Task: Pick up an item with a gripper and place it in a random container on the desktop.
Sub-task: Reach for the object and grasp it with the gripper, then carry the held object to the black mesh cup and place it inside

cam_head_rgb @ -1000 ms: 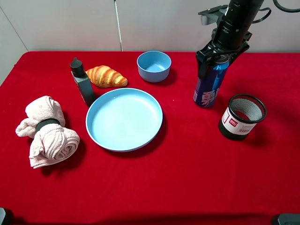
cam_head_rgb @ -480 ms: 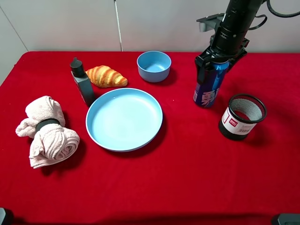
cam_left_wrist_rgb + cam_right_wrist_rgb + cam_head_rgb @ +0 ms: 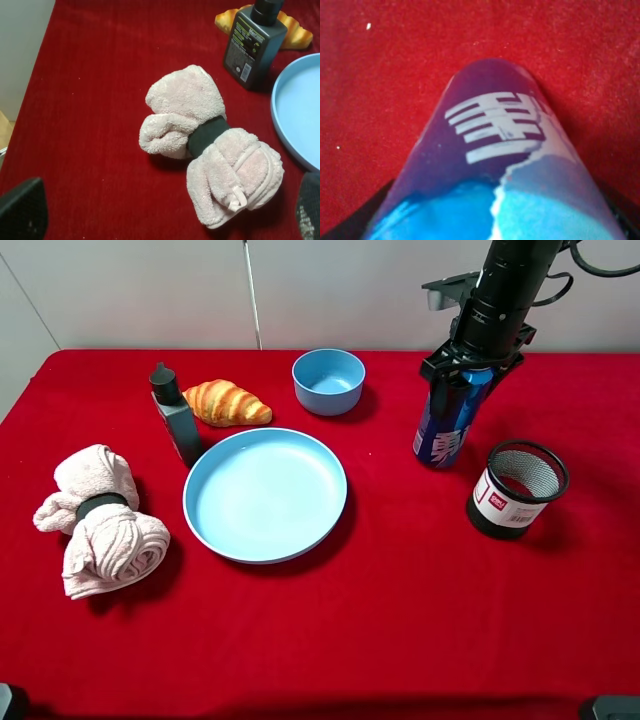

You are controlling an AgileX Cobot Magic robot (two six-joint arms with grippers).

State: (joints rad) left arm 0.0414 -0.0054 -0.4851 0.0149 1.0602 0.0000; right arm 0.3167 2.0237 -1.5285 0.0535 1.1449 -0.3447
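Observation:
The tall blue can (image 3: 445, 423) with white markings stands tilted at the back right of the red cloth desktop (image 3: 400, 620). My right gripper (image 3: 463, 372) is shut on its upper part, hiding its top. The can fills the right wrist view (image 3: 500, 170), with red cloth beyond its base. I cannot tell whether the base touches the cloth. The black wire-mesh cup (image 3: 516, 488) with a white and red label stands just right of the can, apart from it. My left gripper (image 3: 167, 205) is open and empty, facing a rolled pink towel (image 3: 212, 145).
A big blue plate (image 3: 264, 494) lies mid-table, with a small blue bowl (image 3: 328, 381) behind it. A croissant (image 3: 227, 403) and a dark grey-green bottle (image 3: 176, 416) are at the back left. The pink towel (image 3: 98, 520) lies at the left.
My right gripper has closed on the can, and the can is still tilted. The left arm has not moved.

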